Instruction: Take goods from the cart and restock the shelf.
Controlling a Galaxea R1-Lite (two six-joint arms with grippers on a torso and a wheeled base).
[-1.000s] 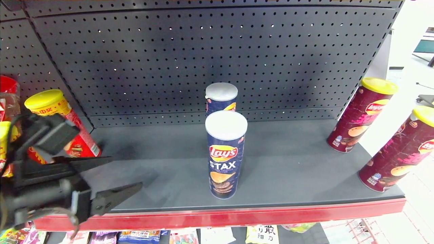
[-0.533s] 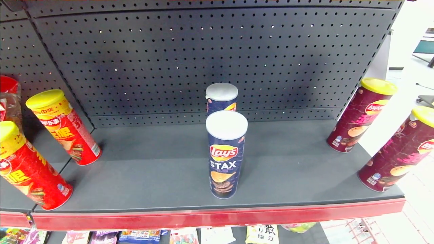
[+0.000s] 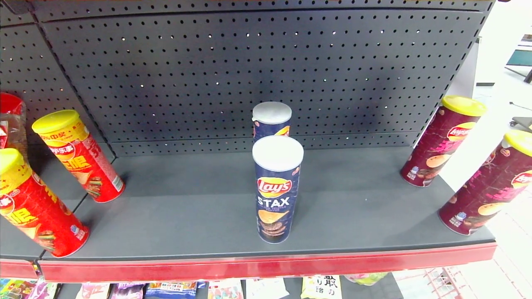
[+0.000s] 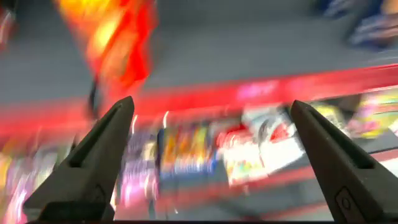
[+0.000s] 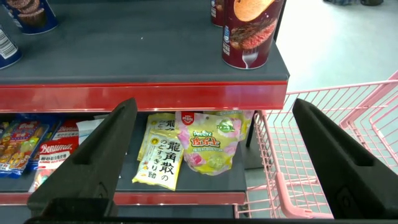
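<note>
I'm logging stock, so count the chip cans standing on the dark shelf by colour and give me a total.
Red cans, yellow lids: 2
Blue cans: 2
Maroon cans, yellow lids: 2
Total: 6
A red-topped item at the left edge is cut off, so it is not counted.

The rear blue can [image 3: 272,120] is mostly hiding behind the front blue can [image 3: 276,191], with just its lid and a strip poking out. In the left wrist view a red-orange blob [image 4: 118,43] and the packets [image 4: 199,155] are smearing past telling. In the right wrist view the pink cart [image 5: 329,155] is running off the edge, and the edge is cutting off the top of the maroon can [image 5: 249,31].
</note>
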